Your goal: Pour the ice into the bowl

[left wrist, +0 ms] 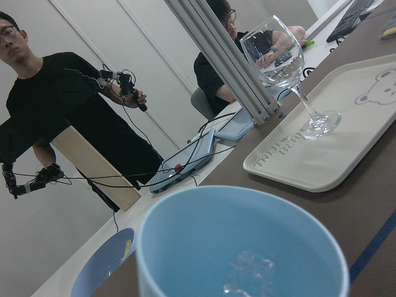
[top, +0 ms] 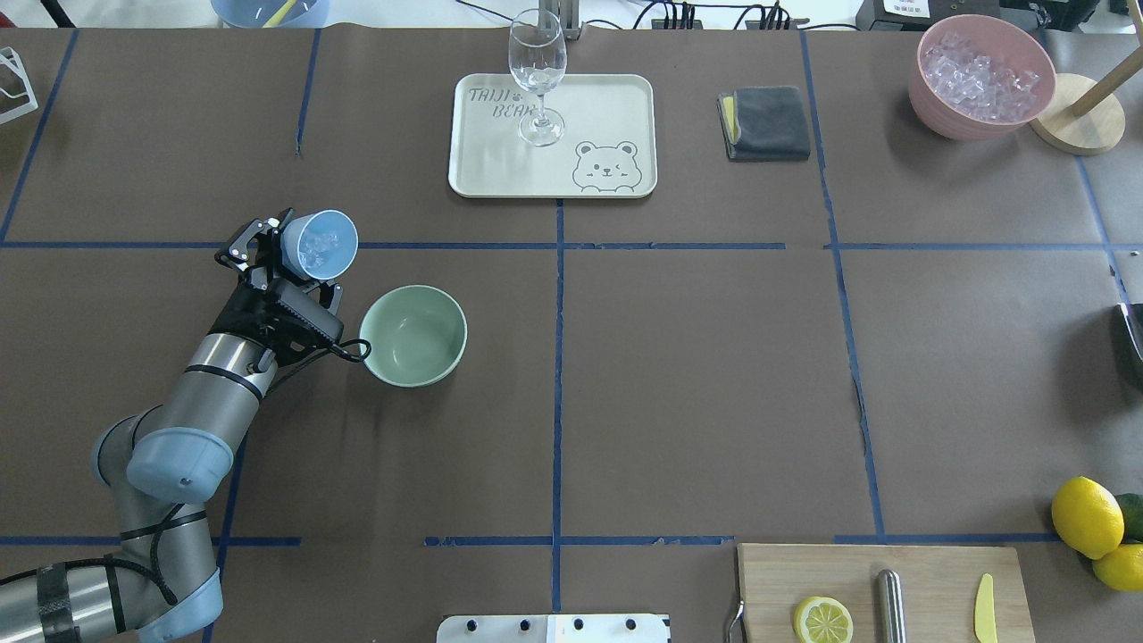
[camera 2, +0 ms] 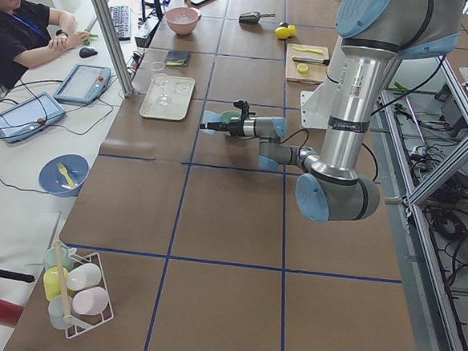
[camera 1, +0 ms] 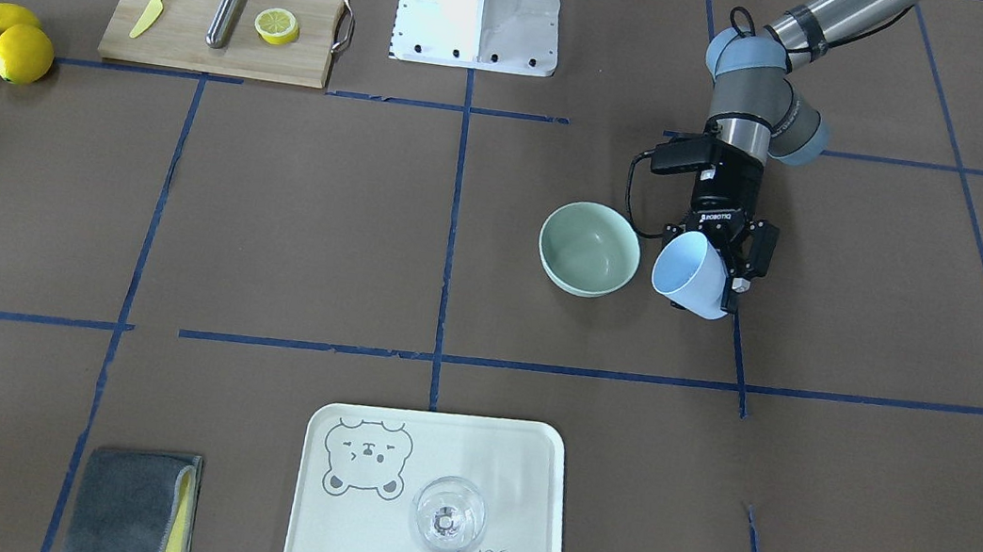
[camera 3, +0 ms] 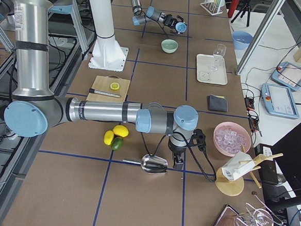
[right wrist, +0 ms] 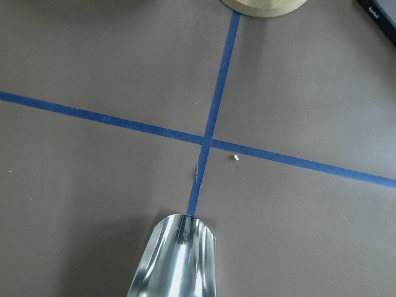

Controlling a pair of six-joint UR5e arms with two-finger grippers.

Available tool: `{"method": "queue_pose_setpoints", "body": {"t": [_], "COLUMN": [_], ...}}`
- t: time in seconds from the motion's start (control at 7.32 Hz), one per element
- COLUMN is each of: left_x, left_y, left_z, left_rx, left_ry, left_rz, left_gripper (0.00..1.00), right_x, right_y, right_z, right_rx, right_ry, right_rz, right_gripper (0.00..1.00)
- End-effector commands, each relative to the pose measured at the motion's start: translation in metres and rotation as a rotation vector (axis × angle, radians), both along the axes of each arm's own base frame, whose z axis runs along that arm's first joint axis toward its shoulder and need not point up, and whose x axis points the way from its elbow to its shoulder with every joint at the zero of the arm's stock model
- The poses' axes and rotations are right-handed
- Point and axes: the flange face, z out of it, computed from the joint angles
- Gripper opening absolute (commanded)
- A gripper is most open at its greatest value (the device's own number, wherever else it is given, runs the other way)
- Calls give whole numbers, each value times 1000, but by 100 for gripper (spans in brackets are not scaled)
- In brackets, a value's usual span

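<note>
**Front-facing view.** My left gripper (camera 1: 709,269) pinches a light blue cup (camera 1: 689,278) by its sides, and the cup is tilted off upright. The bowl (camera 1: 589,249) stands on the table (camera 1: 269,237) at 9 o'clock of the cup, just beside it but not touching.

**Overhead view.** The cup sits at 10 o'clock of the bowl. The ice (top: 317,241), a few clear cubes, lies inside the cup. A tray (top: 500,170) bearing a wine glass (top: 538,80) lies at 1 o'clock of the bowl, well apart.

**Left side view.** My near arm reaches along the table. The cup and bowl at its tip are too small to show the grip. A person (camera 2: 19,32) sits at the 10 o'clock corner.

**Right side view.** My right gripper (camera 3: 177,159) points down, with a metal scoop (camera 3: 154,165) at its 8 o'clock. I cannot tell whether its fingers are spread or pressed together.

**Left wrist view.** The cup's rim fills the lower frame, with ice cubes at 6 o'clock. The glass stands at 1 o'clock.

**Right wrist view.** The scoop enters from 6 o'clock, near a cross of blue tape (right wrist: 207,139). My fingers do not show.
</note>
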Motion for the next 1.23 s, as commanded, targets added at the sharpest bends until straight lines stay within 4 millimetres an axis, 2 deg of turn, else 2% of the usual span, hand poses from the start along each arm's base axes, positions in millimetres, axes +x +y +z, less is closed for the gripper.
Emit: {"method": "queue_pose_setpoints", "body": {"t": [0.0,0.27,0.41,1.09], "left_x": [8,16,11,8], "left_y": [8,18,19,18], "left_z": [-4,-4,-12,-22], "left_rx": [57,76,119,200], "left_ry": [-186,-238,-341,-629], "left_rz": [17,33,10,-20], "left_gripper": [0,0,0,0], "right_x": [1,2,3,5], "right_y": [0,1,1,1], "right_z": [2,3,3,4], "right_rx": [-4,-6,-6,-7], "right_ry": [0,0,0,0], "right_rz": [3,4,6,11], "right_gripper": [100,100,100,100]}}
